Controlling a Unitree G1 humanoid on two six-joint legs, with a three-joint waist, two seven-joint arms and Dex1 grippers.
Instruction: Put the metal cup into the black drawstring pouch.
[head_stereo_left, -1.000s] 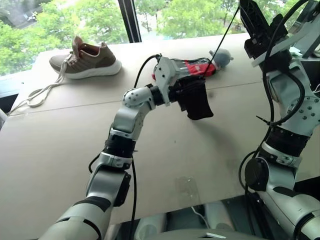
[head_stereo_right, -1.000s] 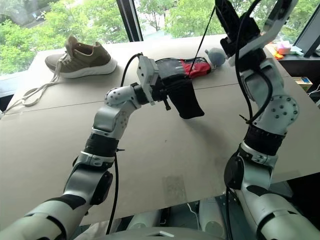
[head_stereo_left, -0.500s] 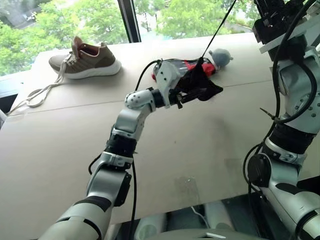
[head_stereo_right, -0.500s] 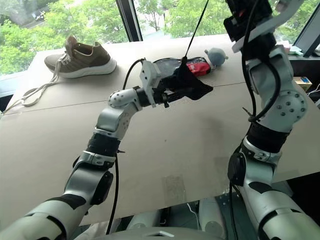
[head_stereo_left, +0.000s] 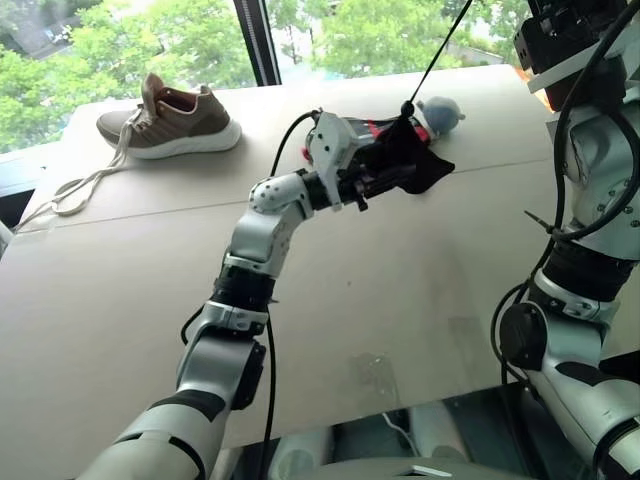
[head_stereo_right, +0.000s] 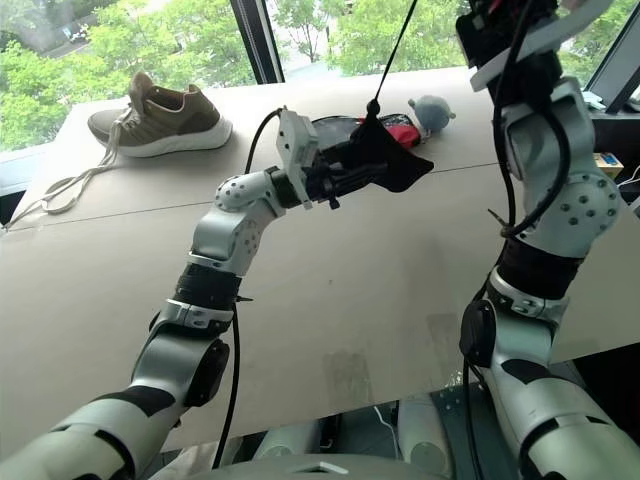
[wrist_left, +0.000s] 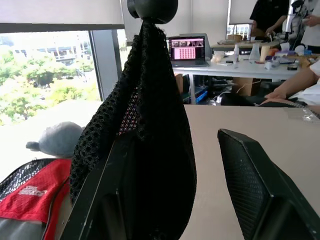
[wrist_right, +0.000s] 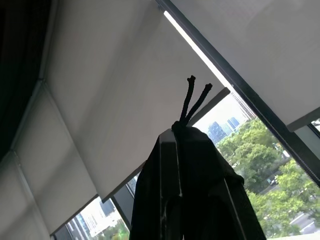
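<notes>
Two grippers in play; my left gripper sits near the centre of the head views, fingers apart, with the black drawstring pouch hanging between them and its mesh lying against one finger, clear of the other; whether that counts as a grip I cannot tell; the pouch's gathered mouth points up, its body swelling out below in the left wrist view; a thin black cord runs taut from the pouch mouth toward the upper right of the left eye view, up to my right gripper; right gripper fingers pressed together on the cord, its two loose ends sticking out past the fingertips in the right wrist view, against a ceiling and window; metal cup cannot be made out, so its place is not recorded; behind the pouch on the table lies a black-and-red case, and just beside that a small grey plush toy; a brown sneaker with loose laces sits at the upper left of the left eye view, well apart from the pouch.
</notes>
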